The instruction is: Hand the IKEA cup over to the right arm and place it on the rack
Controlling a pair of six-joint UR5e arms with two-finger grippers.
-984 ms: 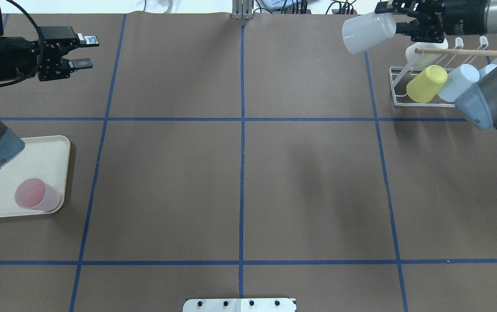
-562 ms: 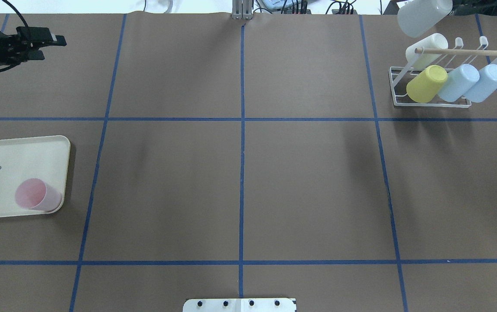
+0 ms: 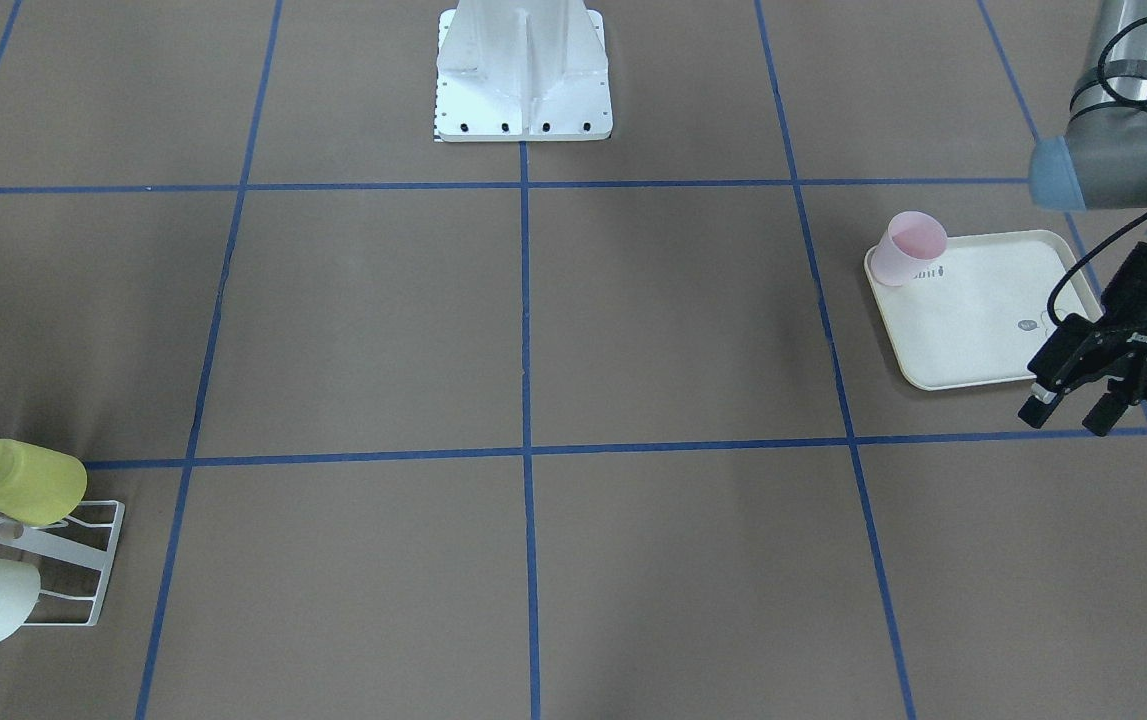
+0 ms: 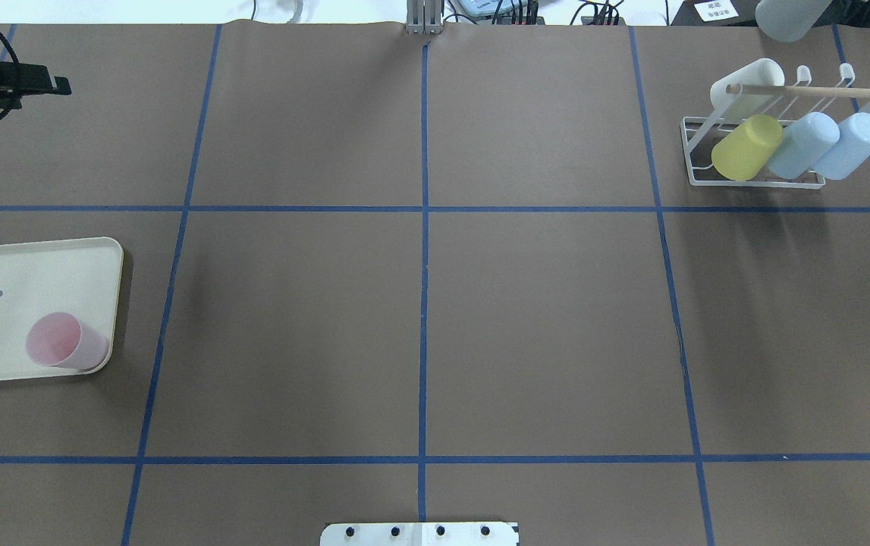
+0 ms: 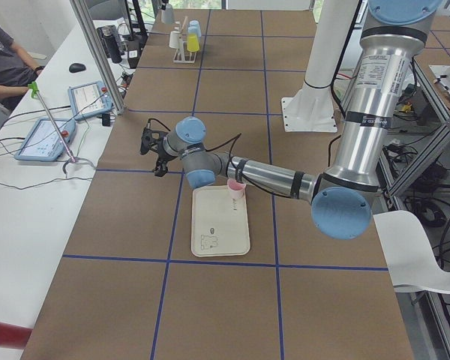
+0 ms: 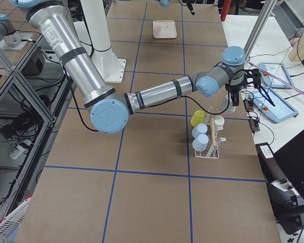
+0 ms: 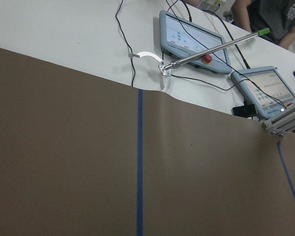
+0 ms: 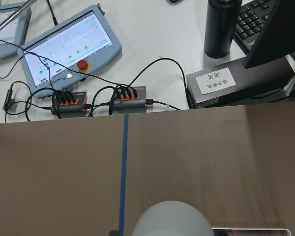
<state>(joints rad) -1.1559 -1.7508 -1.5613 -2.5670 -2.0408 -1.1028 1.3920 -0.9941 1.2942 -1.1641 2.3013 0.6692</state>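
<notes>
The IKEA cup (image 4: 786,15), pale grey-white, hangs in the air at the overhead view's top right edge, beyond the rack (image 4: 696,155). It also fills the bottom of the right wrist view as a rounded pale cup (image 8: 169,220). My right gripper (image 6: 237,91) holds it over the table near the far edge; its fingers are hidden. The white wire rack carries a yellow cup (image 4: 745,146), two blue cups (image 4: 802,144) and a cream cup (image 4: 749,80). My left gripper (image 3: 1063,418) hovers open and empty beyond the tray's far corner.
A pink cup (image 4: 64,341) stands on the cream tray (image 4: 40,262) at the left. Beyond the far table edge lie tablets (image 8: 69,42), cables and a black bottle (image 8: 221,27). A person sits there (image 5: 4,64). The robot's white base (image 3: 523,70) stands mid-table.
My right gripper has carried the cup rightward and back, almost out of the overhead view. My left arm has drawn back to the left, uncovering the tray.
</notes>
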